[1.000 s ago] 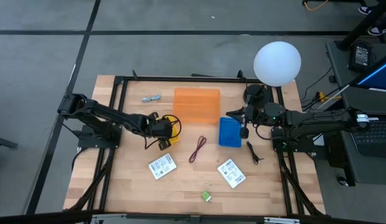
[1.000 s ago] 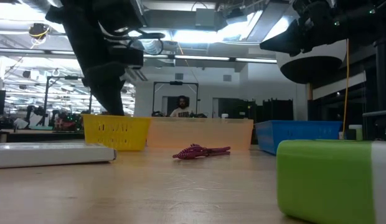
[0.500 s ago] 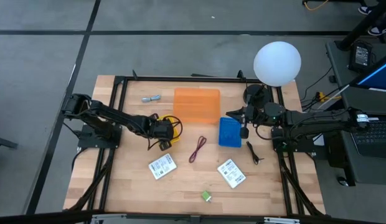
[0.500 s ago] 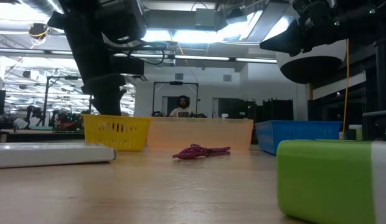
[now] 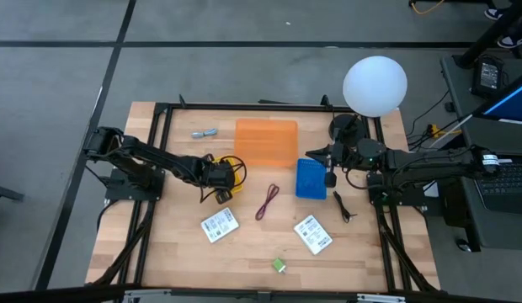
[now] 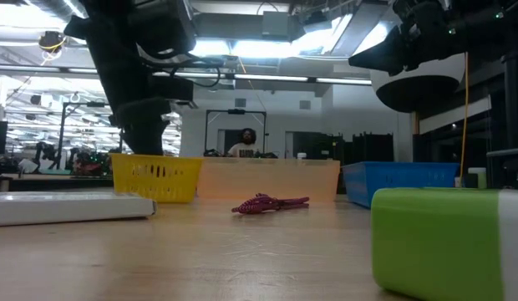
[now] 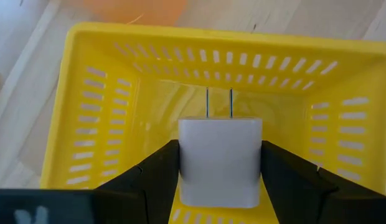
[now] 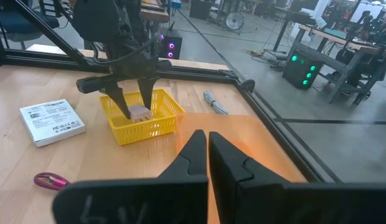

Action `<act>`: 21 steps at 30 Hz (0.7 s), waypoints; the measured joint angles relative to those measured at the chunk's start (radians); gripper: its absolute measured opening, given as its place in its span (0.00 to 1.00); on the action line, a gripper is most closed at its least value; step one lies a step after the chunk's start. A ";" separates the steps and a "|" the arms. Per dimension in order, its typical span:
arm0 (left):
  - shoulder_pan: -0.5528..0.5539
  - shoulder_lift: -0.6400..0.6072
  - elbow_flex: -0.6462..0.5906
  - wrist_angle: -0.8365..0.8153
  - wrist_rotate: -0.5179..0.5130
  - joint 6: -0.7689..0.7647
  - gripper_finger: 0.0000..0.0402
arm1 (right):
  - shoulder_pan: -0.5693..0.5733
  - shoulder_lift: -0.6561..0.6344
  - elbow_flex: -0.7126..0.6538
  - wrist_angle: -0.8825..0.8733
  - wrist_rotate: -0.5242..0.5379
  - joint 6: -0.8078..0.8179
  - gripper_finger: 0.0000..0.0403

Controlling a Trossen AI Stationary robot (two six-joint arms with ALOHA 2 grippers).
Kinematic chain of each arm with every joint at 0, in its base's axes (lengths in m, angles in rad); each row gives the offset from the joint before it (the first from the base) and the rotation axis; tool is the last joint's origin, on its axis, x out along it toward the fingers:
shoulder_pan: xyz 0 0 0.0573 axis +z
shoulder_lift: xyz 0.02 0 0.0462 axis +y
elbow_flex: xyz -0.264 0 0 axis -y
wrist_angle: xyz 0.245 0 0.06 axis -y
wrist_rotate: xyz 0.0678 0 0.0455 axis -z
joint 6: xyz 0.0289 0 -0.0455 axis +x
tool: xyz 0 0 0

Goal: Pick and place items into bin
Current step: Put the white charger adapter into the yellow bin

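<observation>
The left gripper (image 7: 221, 171) has its jaws spread around a white plug-in charger (image 7: 220, 160), one dark finger at each side of it, and the charger's two metal prongs point away from the wrist. It hangs over the inside of the yellow basket (image 7: 106, 130), which stands on the wooden table (image 5: 168, 252) just beside the orange bin (image 5: 266, 141). The right gripper (image 8: 207, 149) has its jaws pressed together and holds nothing; it waits above the blue bin (image 5: 311, 178) at the table's right side. Loose on the table lie two white packets (image 5: 219, 225) (image 5: 313, 234), the dark red cord (image 5: 267, 202) between them, a green block (image 5: 279, 265) near the front edge, a grey-blue piece (image 5: 204, 133) at the back, and a thin black piece (image 5: 343, 206).
</observation>
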 joint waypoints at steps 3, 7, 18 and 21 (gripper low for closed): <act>0.002 0.000 0.000 0.000 -0.001 -0.007 0.52 | 0.000 0.000 0.000 0.000 0.000 0.000 0.00; 0.002 -0.001 0.003 -0.003 -0.012 0.040 0.52 | 0.000 0.000 0.000 -0.001 -0.001 0.000 0.00; 0.002 -0.001 0.047 -0.006 0.022 0.123 0.51 | 0.000 0.000 0.000 -0.001 -0.026 0.000 0.00; 0.002 -0.001 0.047 -0.008 0.017 0.101 0.52 | 0.000 0.000 0.000 -0.001 -0.026 0.000 0.00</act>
